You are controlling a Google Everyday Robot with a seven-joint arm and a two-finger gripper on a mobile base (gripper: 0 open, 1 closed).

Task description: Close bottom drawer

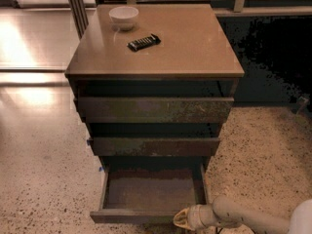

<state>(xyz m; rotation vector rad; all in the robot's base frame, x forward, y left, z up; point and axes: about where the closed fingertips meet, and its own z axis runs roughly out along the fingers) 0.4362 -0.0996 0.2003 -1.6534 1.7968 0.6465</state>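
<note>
The bottom drawer (151, 191) of the brown cabinet (156, 57) stands pulled out, its brown inside showing and nothing in it. Its dark front panel (131, 216) lies along the picture's lower edge. My gripper (181, 220) is at the right end of that front panel, low in the picture, at the tip of the white arm (243, 218) that comes in from the lower right. It sits against or just in front of the panel.
The middle drawer front (153, 146) and the top drawer front (153, 109) are above, both slightly out. A white bowl (124, 17) and a black wrapped bar (144, 42) lie on the cabinet top. Speckled floor surrounds the cabinet; a dark wall is behind at right.
</note>
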